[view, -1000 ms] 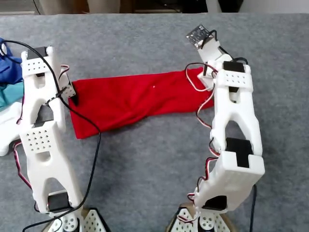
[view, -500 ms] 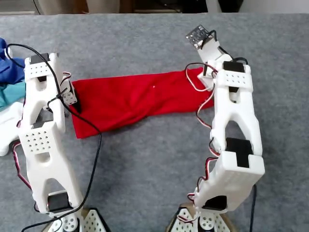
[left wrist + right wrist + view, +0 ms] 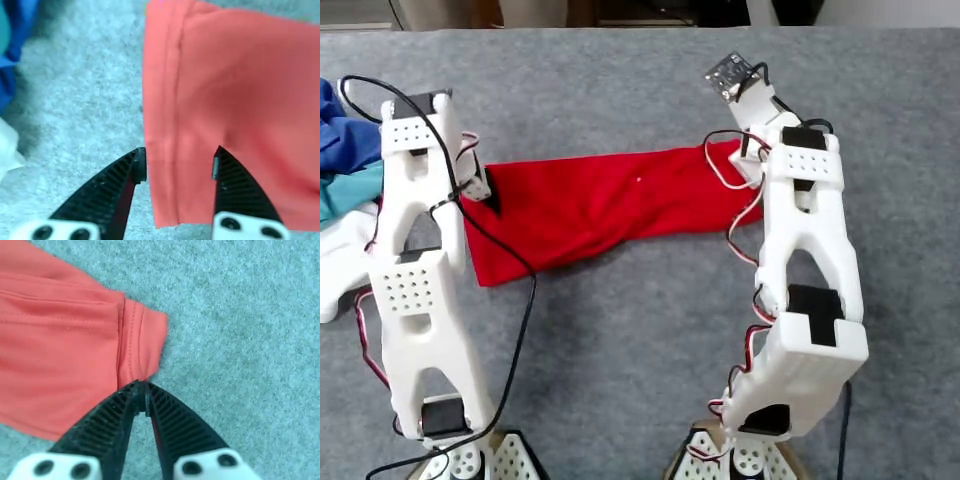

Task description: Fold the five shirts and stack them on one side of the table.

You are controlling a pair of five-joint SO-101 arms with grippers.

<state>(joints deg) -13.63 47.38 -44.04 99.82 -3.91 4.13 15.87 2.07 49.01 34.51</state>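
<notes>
Folding, we judge, is under way: red shirt lies banded across mid-frame, left tool wide astride one end, right tool shut above the other, remaining shirts heaped at left edge.

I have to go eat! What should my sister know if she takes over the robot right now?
Left gripper: jaws open astride the red cloth shirt's hem.
Right gripper: jaws shut and empty above its other end.
Done: that shirt lies folded into a long band on the grey table.
Crumpled blue shirt, teal shirt and white shirt heaped beside the left arm.
Left: fold the band shorter, then fold and stack the rest.
</notes>
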